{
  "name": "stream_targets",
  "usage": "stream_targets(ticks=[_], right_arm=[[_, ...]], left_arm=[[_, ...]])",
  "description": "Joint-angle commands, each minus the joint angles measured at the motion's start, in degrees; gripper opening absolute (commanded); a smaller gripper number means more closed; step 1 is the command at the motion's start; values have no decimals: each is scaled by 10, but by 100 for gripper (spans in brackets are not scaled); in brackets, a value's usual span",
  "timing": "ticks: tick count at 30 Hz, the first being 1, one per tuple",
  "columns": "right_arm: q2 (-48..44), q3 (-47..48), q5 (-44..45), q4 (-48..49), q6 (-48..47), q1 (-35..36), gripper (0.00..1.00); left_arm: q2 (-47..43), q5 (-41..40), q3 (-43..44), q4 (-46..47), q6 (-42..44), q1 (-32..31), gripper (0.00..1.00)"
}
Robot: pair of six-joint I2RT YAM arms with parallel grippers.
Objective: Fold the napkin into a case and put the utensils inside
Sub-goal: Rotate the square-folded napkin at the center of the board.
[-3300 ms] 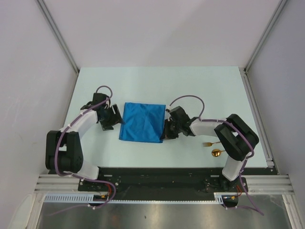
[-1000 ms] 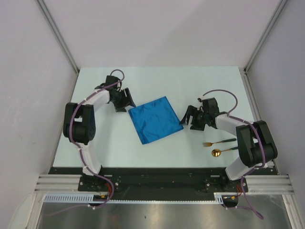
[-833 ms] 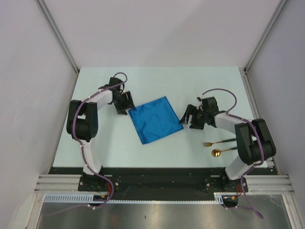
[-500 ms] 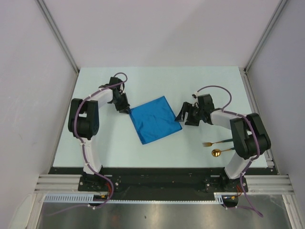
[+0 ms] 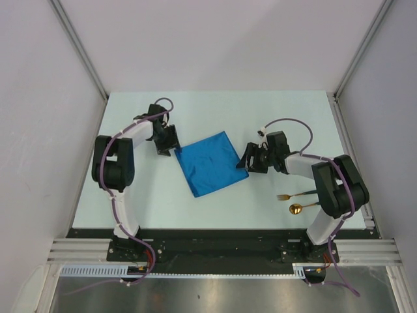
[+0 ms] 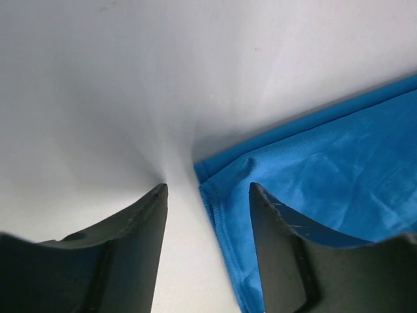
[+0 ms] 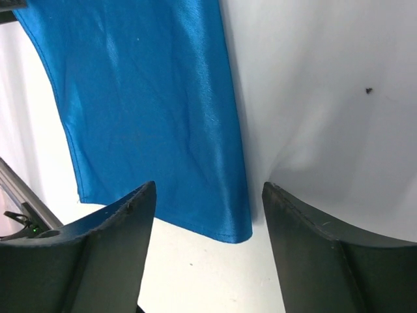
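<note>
Here, reaching low and inward, left claw [image 5: 174, 147] and right claw [image 5: 245, 162] gape astride opposite corners of the napkin [image 5: 212, 163].

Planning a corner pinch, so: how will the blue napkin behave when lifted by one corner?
Likely floppy: the napkin has a soft puckered corner in the left wrist view, so it should drape. Its satin sheen in the right wrist view suggests it may slip from a shallow pinch.

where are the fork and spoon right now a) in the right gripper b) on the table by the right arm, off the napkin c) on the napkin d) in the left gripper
b: the fork and spoon lie on the table beside the right arm, well apart from the napkin.
</note>
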Motion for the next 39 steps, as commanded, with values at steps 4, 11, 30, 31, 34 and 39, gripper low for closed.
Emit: stream_targets(ticks=[4, 11, 30, 31, 34, 39], right_arm=[[10, -43, 41, -37, -12, 12, 66], [10, -54, 38, -17, -2, 13, 45], [113, 123, -36, -60, -90, -63, 0], [129, 137, -39, -58, -92, -64, 0], [174, 195, -69, -59, -103, -73, 0], [203, 269, -40, -119, -84, -71, 39]], left_arm=[[-100, -59, 8, 6, 21, 1, 65], [-27, 12, 74, -7, 74, -13, 64], [19, 46, 103, -30, 90, -20, 70], [21, 55, 102, -31, 88, -21, 70], [22, 64, 71, -26, 72, -23, 70], [-14, 52, -7, 1, 63, -25, 71]])
